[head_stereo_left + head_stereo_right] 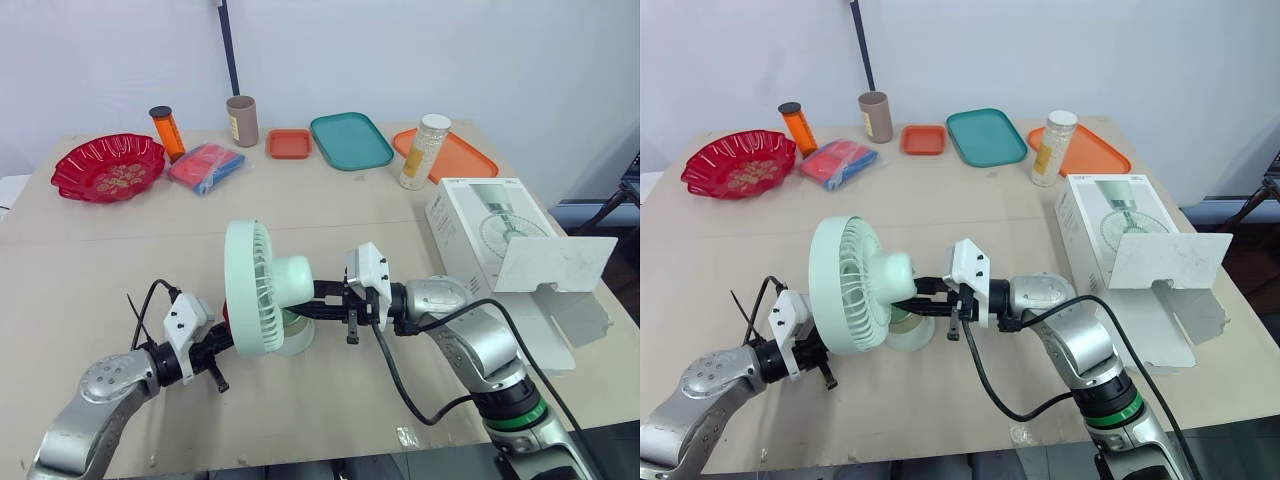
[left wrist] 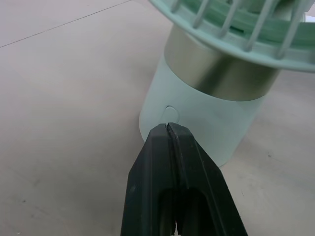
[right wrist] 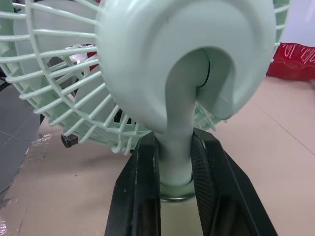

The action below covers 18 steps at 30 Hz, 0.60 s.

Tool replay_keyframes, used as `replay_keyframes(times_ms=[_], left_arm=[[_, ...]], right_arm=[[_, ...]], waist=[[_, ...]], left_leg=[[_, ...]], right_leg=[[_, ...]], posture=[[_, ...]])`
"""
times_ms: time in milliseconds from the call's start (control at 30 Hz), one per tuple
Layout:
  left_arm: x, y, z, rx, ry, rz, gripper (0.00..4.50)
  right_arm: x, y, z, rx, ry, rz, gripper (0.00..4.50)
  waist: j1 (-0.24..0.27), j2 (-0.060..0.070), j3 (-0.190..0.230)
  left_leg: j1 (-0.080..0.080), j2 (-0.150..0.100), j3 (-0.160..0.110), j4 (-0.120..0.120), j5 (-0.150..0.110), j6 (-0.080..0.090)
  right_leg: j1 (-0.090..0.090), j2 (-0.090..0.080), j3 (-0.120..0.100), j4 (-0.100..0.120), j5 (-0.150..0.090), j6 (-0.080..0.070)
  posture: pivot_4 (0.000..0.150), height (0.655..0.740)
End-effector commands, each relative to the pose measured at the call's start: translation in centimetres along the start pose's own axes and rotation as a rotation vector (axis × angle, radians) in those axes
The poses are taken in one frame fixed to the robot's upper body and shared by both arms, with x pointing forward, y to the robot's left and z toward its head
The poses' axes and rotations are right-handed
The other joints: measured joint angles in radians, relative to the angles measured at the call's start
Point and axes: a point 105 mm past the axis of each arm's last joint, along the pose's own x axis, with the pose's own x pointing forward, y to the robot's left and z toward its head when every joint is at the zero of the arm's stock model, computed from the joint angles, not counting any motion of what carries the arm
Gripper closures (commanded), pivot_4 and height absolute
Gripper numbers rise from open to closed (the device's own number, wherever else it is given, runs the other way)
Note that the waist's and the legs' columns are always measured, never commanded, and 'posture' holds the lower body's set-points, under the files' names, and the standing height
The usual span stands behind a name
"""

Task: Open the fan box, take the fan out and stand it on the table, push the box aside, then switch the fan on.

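The fan (image 1: 262,285) stands upright on the table (image 1: 330,210) between the two grippers, out of its box. The right gripper (image 3: 173,152) clamps the stem (image 3: 179,123) from behind, one finger on each side. I judge this is to steady the light fan against a push from the other side. The left gripper (image 2: 168,129) has its fingers pressed together into one blunt point. That point is aimed at the button (image 2: 170,114) on the base (image 2: 206,123), with the tips just under it; whether they touch cannot be told. Pinched fingers suit poking a small switch, so the step in hand looks like switching on.

The box (image 1: 480,225) lies outside the right arm, well apart from the fan. Its flap (image 1: 555,265) hangs open and its inside is hidden.

Far ahead of both grippers lie a red bowl (image 1: 108,168), whose contents I cannot make out, a teal tray (image 1: 350,140), a small orange tray (image 1: 289,144) and a larger one (image 1: 455,155). A jar (image 1: 422,152) of pale grains stands at the larger tray's edge
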Motion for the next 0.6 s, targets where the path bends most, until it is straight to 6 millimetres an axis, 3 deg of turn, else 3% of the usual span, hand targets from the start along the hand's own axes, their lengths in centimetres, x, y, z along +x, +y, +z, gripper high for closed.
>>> replay_keyframes(times_ms=[33, 600], left_arm=[[0.26, -0.06, 0.48, 0.014, -0.018, 0.000, 4.42], [1.10, -0.87, 0.75, 0.003, -0.038, -0.029, 4.42]], right_arm=[[0.19, 0.53, 1.44, -0.051, -0.046, 0.015, 4.21], [0.35, 0.26, 1.32, -0.044, -0.035, 0.009, 4.21]], waist=[[0.000, 0.000, 0.000], [0.000, 0.000, 0.000]], left_leg=[[0.000, 0.000, 0.000, 0.000, 0.000, 0.000], [0.000, 0.000, 0.000, 0.001, 0.000, 0.000]], right_leg=[[0.000, 0.000, 0.000, 0.000, 0.000, 0.000], [0.000, 0.000, 0.000, 0.001, 0.000, 0.000]], posture=[[0.150, 0.7400], [0.150, 0.7400]])
